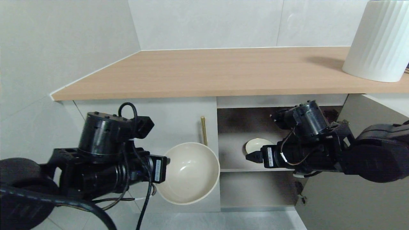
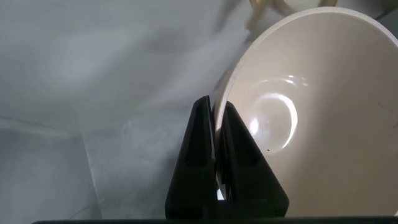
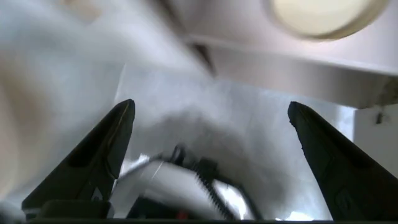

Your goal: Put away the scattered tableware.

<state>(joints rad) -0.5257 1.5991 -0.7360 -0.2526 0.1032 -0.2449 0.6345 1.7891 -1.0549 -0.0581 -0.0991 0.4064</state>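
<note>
A large cream bowl (image 1: 190, 172) hangs in front of the closed left cabinet door, tilted with its inside facing me. My left gripper (image 1: 163, 169) is shut on the bowl's left rim; in the left wrist view the fingers (image 2: 202, 134) pinch the rim of the bowl (image 2: 311, 118). A small cream dish (image 1: 257, 145) lies on the shelf of the open cabinet. Just in front of that dish, at the cabinet opening, my right gripper (image 1: 250, 157) is open and holds nothing. The right wrist view has its fingers (image 3: 109, 149) spread wide, with the dish (image 3: 323, 15) beyond them.
A wooden countertop (image 1: 207, 73) runs above the cabinets, with a tall white ribbed container (image 1: 377, 41) at its right end. A gold handle (image 1: 203, 130) marks the closed door's edge. The open cabinet door (image 1: 354, 105) swings out to the right. There is a lower shelf space (image 1: 255, 190) below.
</note>
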